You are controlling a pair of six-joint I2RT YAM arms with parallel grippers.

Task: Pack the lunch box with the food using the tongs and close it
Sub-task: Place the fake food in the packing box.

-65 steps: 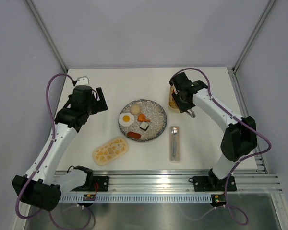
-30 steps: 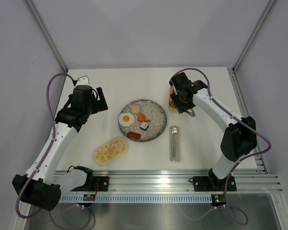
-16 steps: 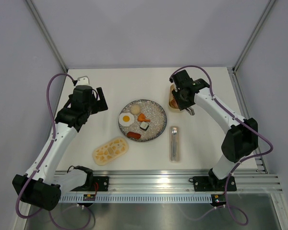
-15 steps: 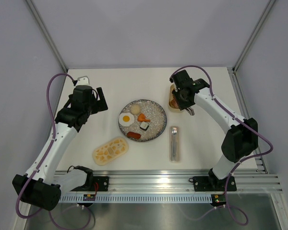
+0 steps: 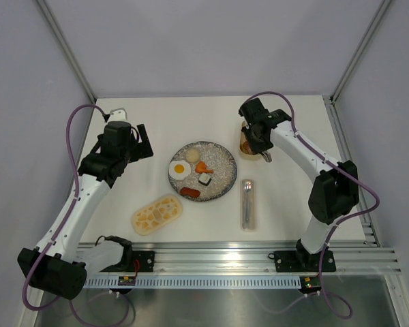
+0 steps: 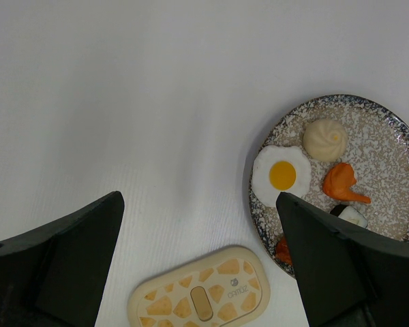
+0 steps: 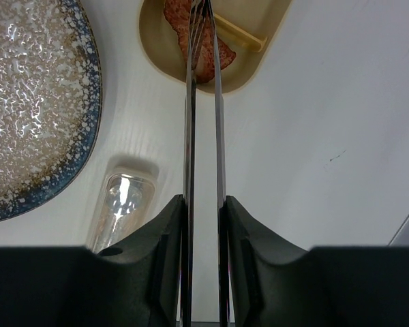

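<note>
Saw left tool [image 6: 199,197] spread wide, idle over worktop [image 6: 123,82] above lid [image 6: 199,300]. Counted egg [image 6: 281,176], bun [image 6: 325,139], orange piece [image 6: 341,184], sushi [image 6: 351,214], red piece left on plate [image 6: 395,129]. Caught right tool [image 7: 204,204] squeezing tongs [image 7: 189,122] tighter than a second ago, tips down in lunch box [image 7: 266,41] on sausage [image 7: 204,58]. Judged one piece packed, most pending.

top: overhead, far | 2 wrists: close, downward | shared: plate [image 5: 222,161]
</note>
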